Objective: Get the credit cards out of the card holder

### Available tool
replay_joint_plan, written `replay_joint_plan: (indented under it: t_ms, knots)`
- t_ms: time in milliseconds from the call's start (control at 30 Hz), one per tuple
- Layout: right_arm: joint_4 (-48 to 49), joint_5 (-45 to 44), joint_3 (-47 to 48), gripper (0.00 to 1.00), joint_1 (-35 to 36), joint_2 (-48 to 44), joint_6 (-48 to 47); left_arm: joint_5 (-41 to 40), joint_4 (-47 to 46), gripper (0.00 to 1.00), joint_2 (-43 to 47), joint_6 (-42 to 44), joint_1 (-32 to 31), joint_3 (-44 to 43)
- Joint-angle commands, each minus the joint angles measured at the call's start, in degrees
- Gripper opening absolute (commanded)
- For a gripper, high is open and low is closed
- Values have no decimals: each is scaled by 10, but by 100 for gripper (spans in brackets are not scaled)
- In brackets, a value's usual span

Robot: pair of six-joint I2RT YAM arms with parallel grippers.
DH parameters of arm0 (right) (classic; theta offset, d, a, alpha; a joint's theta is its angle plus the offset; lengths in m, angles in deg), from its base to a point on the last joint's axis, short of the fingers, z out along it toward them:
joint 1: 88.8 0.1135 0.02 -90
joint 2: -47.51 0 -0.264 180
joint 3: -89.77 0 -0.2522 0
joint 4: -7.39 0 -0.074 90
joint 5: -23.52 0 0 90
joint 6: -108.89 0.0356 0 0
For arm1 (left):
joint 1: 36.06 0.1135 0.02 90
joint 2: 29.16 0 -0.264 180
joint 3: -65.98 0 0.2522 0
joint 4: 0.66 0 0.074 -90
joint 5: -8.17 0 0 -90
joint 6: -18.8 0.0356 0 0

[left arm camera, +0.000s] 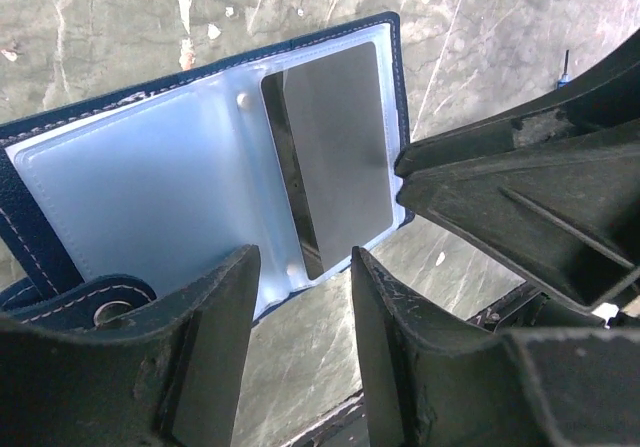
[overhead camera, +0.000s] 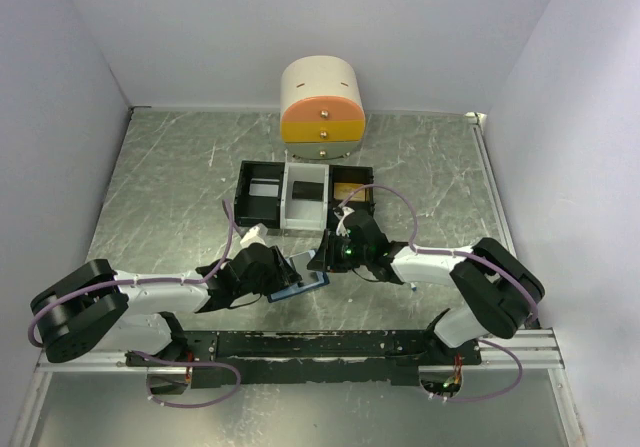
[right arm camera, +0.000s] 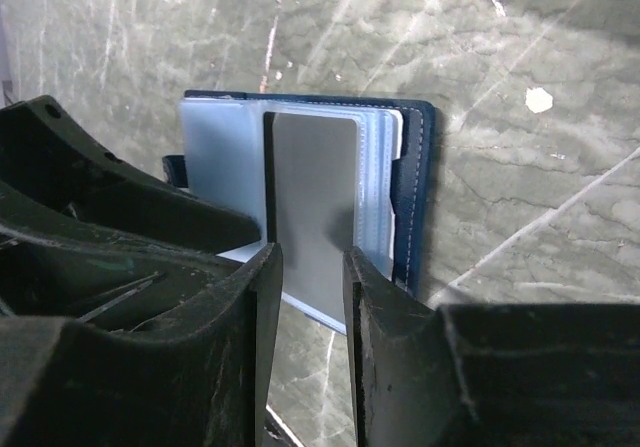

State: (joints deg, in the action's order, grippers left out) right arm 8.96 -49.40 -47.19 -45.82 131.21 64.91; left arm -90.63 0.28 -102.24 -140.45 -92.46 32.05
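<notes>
The card holder [overhead camera: 300, 289] lies open on the table between both grippers. In the left wrist view the card holder [left arm camera: 150, 177] is light blue inside with a dark blue edge and a snap tab at its lower left. A grey credit card [left arm camera: 335, 147] sits in its right pocket. My left gripper [left arm camera: 305, 262] is open, and its left finger overlaps the holder's near edge. In the right wrist view my right gripper [right arm camera: 310, 257] is open by a narrow gap just in front of the card [right arm camera: 310, 192], with nothing held. Both grippers, left [overhead camera: 290, 267] and right [overhead camera: 322, 257], nearly meet over the holder.
A black-and-white three-compartment tray [overhead camera: 300, 195] lies just behind the grippers, with a tan item [overhead camera: 350, 189] in its right compartment. A cream, orange and yellow drawer box [overhead camera: 322, 107] stands at the back. The right gripper's body [left arm camera: 520, 187] fills the right of the left wrist view.
</notes>
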Motion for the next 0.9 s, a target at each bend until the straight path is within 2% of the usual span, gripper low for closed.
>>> replay_joint_plan:
  t_ms: [0, 333, 533, 767, 867]
  knots:
    - [10, 8, 9, 31, 2, 30, -4, -11, -14, 53, -8, -2, -4, -7]
    - [24, 16, -2, 29, 2, 50, 5, -25, 6, 52, -5, -3, -4, -20]
    - [48, 25, -16, 28, 2, 58, 20, -40, -95, 48, -16, -50, -4, 27]
    - [46, 28, -18, 27, 2, 61, 18, -48, -93, 44, -46, -65, -4, 18]
    - [43, 26, -18, 27, 2, 59, 19, -38, -113, 38, -34, -63, -4, 26]
